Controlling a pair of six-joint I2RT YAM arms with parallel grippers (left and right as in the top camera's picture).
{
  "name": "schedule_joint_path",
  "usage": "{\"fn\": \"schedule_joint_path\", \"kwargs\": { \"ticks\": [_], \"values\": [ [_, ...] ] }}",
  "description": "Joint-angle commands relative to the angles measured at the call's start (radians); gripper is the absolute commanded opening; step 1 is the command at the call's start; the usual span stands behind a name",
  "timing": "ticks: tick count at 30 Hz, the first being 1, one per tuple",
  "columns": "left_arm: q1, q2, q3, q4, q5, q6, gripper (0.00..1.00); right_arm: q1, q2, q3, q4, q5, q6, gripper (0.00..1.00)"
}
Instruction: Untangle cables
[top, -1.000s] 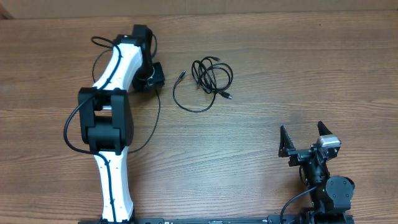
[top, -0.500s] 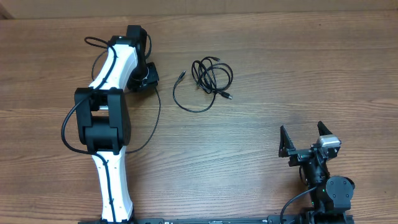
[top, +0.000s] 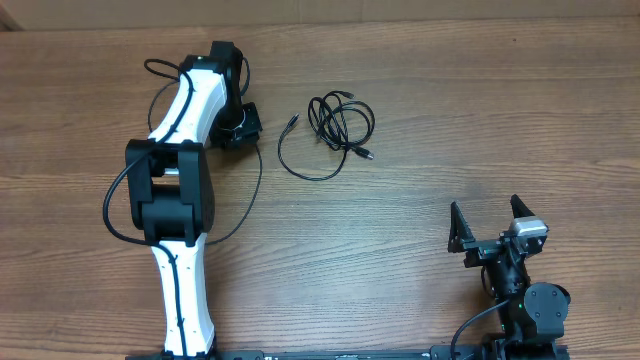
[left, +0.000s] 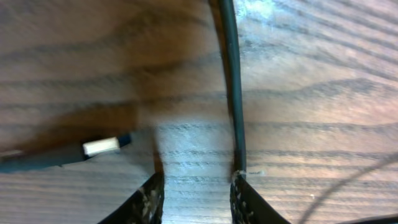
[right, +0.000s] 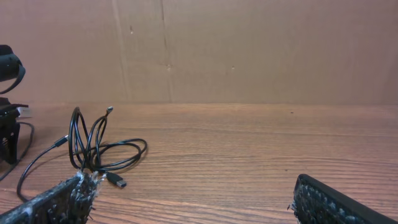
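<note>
The cables lie bundled near the table's far edge, midway along, one loose loop trailing out: untangling looks barely begun. Left gripper hovers beside them, fingers parted over a black cable. Right gripper sits at the near right corner, spread wide, empty.

The left arm has swung back toward the worktop's right edge, undoing its small shift toward the left edge half a second ago. The left gripper again sits slightly nearer the front edge, roughly where it was a second ago.
</note>
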Motion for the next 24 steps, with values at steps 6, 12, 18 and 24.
{"fn": "schedule_joint_path", "kwargs": {
  "ticks": [6,12,18,24],
  "values": [
    [-0.001,0.025,0.187,-0.101,0.066,0.006,0.49,-0.002,-0.001,-0.01,0.005,0.005,-0.006,1.0],
    [-0.019,0.028,0.134,-0.056,-0.02,-0.026,0.5,-0.002,-0.001,-0.01,0.005,0.005,-0.006,1.0],
    [-0.02,0.029,0.047,0.047,-0.037,-0.034,0.49,-0.002,-0.001,-0.01,0.005,0.005,-0.006,1.0],
    [-0.021,0.029,-0.033,0.135,-0.037,-0.058,0.39,-0.002,-0.001,-0.01,0.005,0.005,-0.006,1.0]
  ]
}}
